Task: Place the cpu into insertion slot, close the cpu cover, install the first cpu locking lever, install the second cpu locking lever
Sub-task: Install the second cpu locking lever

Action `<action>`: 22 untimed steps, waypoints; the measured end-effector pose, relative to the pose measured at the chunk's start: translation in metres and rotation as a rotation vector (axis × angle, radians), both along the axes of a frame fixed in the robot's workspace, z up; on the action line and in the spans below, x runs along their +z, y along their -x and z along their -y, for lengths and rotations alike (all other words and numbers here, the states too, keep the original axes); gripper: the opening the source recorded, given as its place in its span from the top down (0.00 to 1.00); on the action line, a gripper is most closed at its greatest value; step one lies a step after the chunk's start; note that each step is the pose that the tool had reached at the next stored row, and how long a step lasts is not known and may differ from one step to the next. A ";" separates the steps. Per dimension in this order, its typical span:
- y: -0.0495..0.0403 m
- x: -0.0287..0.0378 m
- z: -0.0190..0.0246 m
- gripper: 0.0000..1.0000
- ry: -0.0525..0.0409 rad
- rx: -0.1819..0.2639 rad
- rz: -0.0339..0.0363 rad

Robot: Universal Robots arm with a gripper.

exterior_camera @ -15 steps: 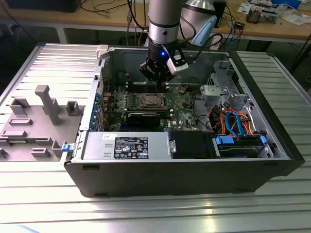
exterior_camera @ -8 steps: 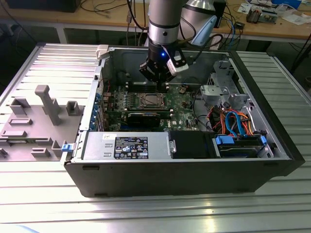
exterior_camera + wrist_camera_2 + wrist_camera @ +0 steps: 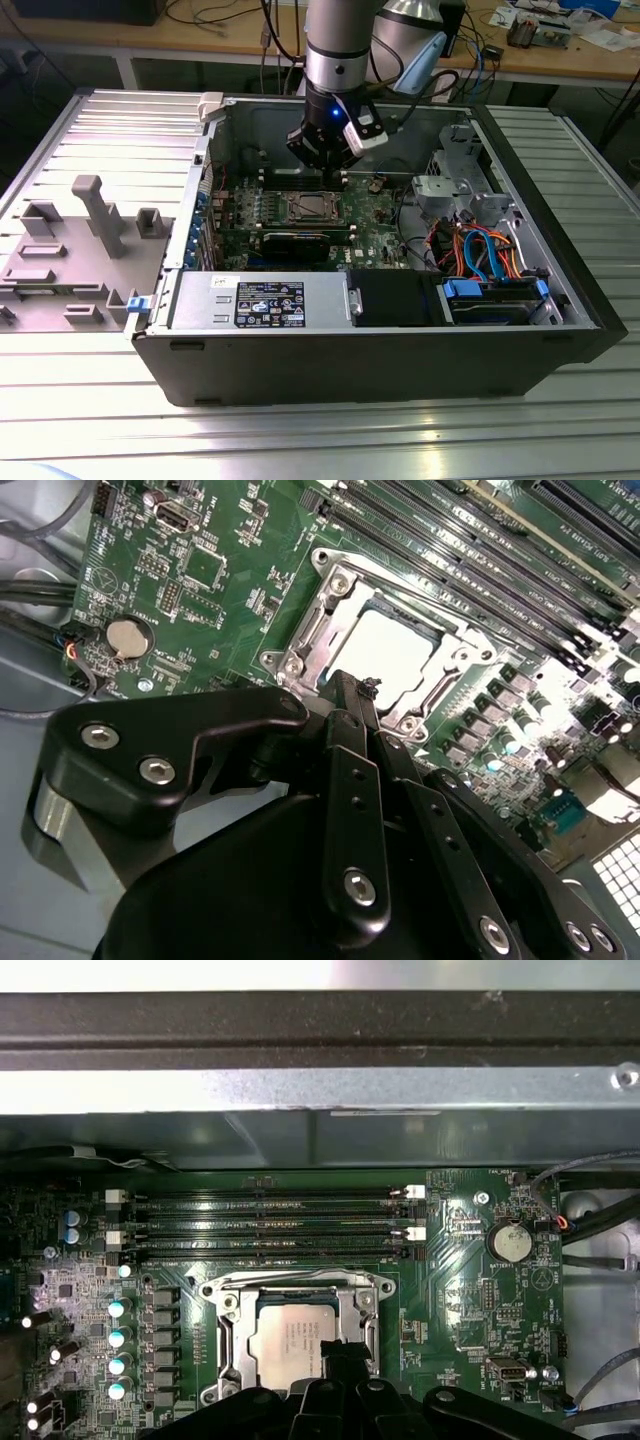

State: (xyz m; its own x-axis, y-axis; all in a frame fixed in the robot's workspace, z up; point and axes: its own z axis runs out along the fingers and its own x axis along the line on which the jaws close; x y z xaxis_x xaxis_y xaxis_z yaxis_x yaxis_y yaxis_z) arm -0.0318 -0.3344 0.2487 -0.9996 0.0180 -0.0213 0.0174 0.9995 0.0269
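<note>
Arm (image 3: 338, 40) comes down near vertical from above, silver wrist section uppermost, black gripper assy below w/ blue light lit on its body. Gripper (image 3: 333, 172) points straight down. In second wrist view gripper (image 3: 352, 685) fingers sit pressed together, tips meeting, no gap seen, nothing betw. them. In first wrist view black finger linkages and gripper (image 3: 338, 1352) tips appear likewise closed up.
</note>
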 end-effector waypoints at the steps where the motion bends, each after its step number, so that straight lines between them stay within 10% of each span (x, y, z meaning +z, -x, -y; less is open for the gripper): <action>1: 0.0000 0.0009 0.0000 0.89 0.0001 0.000 0.0000; 22: 0.0000 0.0016 0.0086 0.89 -0.0009 0.000 0.0000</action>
State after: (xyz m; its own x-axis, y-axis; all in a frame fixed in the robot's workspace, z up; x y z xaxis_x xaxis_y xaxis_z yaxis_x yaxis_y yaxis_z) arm -0.0318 -0.3430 0.2503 -0.9996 0.0179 -0.0213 0.0174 0.9995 0.0277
